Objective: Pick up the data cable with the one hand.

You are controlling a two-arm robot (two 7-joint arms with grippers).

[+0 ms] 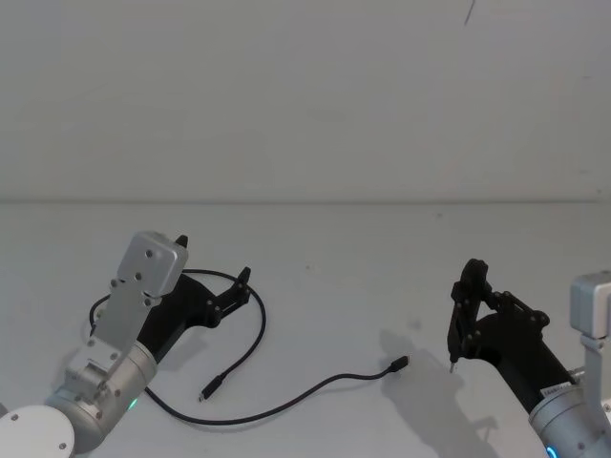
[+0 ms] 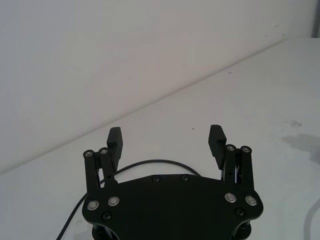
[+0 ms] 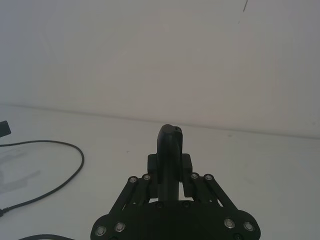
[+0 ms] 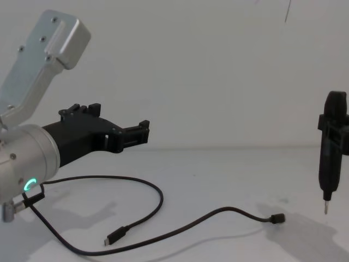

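Curving thin black data cable [image 1: 334, 380] below spread-fingered left hand [image 2: 165, 134].

cable [image 1: 263, 324]: one is being counted.
plugs [image 1: 210, 388]: two are being counted.
left gripper [image 2: 165, 135], right gripper [image 3: 171, 167]: two are being counted.
tool [image 4: 326, 174]: one is being counted.

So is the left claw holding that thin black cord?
No: the long thin black data cable lies flat on the table, below the open left gripper.

The data cable [image 4: 162, 201] is sheathed in smooth black plastic. The left gripper [image 2: 166, 132] is moulded in matt black plastic, its wrist cylinder [image 4: 30, 158] in satin silver metal. The table [image 1: 334, 277] is finished smooth matt white. At the right edge of the chest view, the matt black pen tool [image 4: 334, 147] is tipped with bare metal.
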